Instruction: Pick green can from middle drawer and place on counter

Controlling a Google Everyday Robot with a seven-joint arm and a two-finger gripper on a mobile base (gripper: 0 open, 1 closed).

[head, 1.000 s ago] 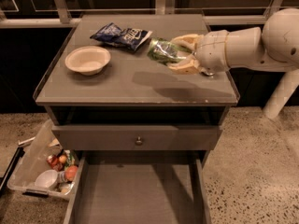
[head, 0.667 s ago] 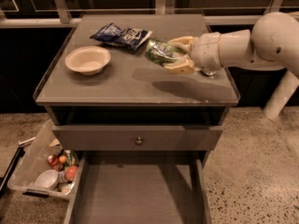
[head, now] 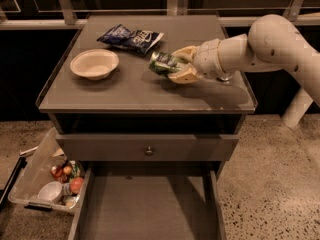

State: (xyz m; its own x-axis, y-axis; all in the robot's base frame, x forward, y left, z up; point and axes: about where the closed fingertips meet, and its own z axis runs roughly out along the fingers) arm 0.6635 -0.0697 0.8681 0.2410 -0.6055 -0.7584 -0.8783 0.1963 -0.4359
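Tan two-finger gripper [head: 176, 65], right of the frame's centre, is clamped on the small shiny dark-green can [head: 162, 63]. The can lies tilted between the fingers and sticks out toward the left, over the flat grey counter [head: 125, 91]. I count one can, one pale round bowl [head: 94, 64] and one dark blue snack bag [head: 129, 37] on the counter. One wide grey drawer [head: 150, 204] stands open at the bottom.

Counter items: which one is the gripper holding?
The green can, clamped tilted in the gripper over the counter; the bowl and chip bag lie on it, untouched.
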